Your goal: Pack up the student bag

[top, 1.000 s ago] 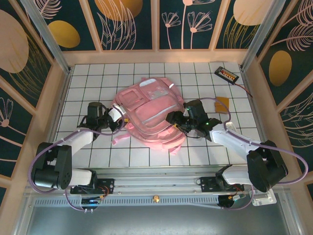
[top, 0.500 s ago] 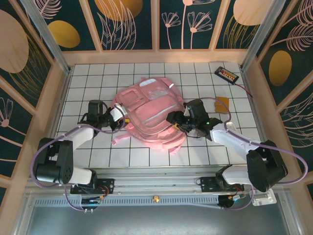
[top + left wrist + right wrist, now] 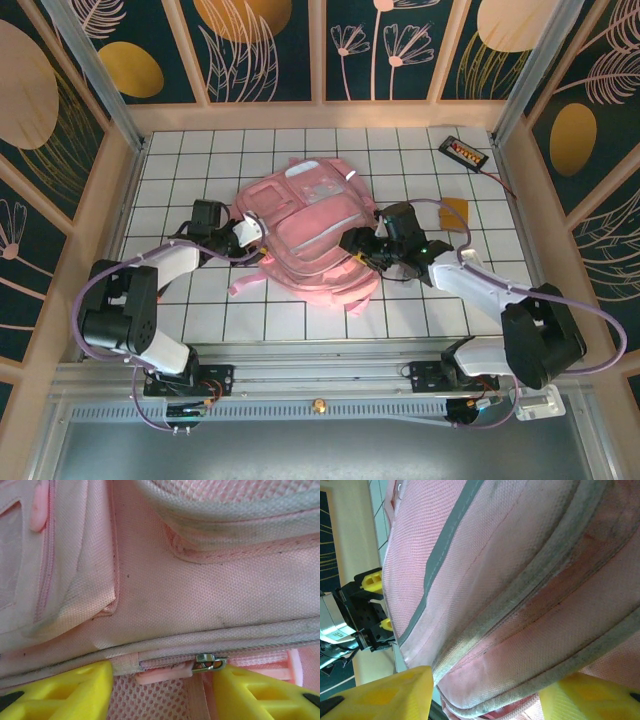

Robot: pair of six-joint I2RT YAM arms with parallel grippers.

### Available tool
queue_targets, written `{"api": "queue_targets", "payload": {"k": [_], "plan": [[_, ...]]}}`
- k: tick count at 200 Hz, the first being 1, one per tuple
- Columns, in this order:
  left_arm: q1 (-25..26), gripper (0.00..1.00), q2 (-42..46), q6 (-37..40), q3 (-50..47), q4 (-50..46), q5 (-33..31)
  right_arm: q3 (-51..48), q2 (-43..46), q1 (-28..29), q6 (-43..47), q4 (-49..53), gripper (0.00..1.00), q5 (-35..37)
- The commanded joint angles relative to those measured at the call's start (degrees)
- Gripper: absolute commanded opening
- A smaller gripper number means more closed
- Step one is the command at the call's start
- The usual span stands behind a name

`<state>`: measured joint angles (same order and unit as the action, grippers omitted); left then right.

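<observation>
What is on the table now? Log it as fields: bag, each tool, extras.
bag: student bag, pink, front pockets up, centre
left tool: open, fingers either side of the zipper pull
right tool: straddling the bag's right edge; grip unclear
extras: black device in the far right corner; tan square right of bag

no legible text anywhere

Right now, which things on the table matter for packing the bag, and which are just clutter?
Part of the job:
- pink backpack
- left gripper, open at the zipper pull
- right gripper, at the backpack's right edge

Lying about:
- black gadget with a cable, far right corner
- small orange square, right of the backpack
</observation>
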<state>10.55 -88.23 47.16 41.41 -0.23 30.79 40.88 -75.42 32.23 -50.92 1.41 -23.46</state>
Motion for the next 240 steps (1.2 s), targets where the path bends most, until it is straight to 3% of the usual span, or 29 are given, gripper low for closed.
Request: {"api": "queue_targets", "payload": {"k": [1, 30, 79, 141, 176, 240], "plan": [[0.5, 0.54, -0.6, 1.4, 0.7, -1.0, -1.0, 1.5, -1.1, -0.5, 1.2, -3.5, 0.57, -0.7], [0.8, 0.54, 0.0, 1.3, -0.2, 0.5, -1.6, 1.1, -1.9, -0.5, 0.5, -4.7, 0.57, -1.4], [3.1, 0.42, 0.2, 6.0, -0.4, -2.3, -2.0, 1.4, -2.1, -0.6, 0.1, -4.9, 0.57, -1.2], [4.7, 0.41, 0.1, 8.4, 0.4, -4.7, -0.7, 1.2, -1.1, -0.6, 0.1, -4.4, 0.57, -0.7], [5.4, 0.12, -0.2, 8.6, 0.8, -6.4, -1.1, 1.1, -1.1, -0.6, 0.0, -4.5, 0.57, -0.4], [5.8, 0.00, 2.4, 7.1, -1.3, -5.6, -0.5, 0.6, -1.2, -0.5, -0.2, -5.2, 0.57, -0.6]]}}
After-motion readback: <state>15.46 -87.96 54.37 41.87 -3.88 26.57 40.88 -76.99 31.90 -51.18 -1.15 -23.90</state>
